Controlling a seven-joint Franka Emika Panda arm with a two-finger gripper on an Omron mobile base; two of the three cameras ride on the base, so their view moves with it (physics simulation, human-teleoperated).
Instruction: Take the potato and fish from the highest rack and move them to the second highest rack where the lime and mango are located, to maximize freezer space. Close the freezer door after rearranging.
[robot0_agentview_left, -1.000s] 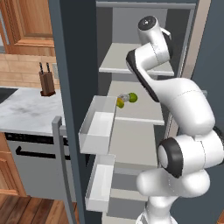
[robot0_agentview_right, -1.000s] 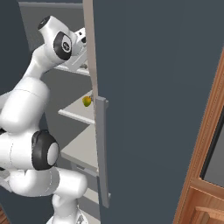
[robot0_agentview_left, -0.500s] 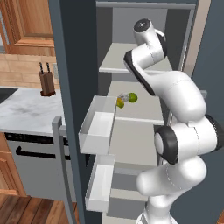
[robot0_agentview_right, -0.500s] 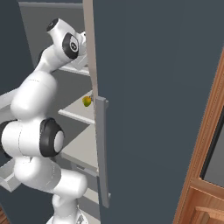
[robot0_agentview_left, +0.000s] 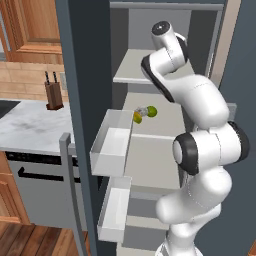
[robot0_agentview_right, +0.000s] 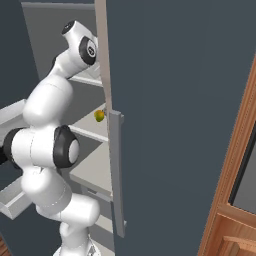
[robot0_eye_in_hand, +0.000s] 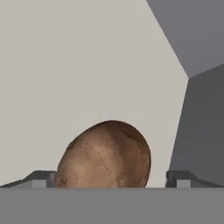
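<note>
potato between wide jaws, untouched

The freezer stands open, its light-grey inside fitted with flat grey shelves. On the top shelf lies a brown potato, resting on the pale shelf floor near a back corner in the hand view. On the second shelf a green lime and a yellow-orange mango lie near each other toward the left side. A lower shelf sits beneath it.
</note>
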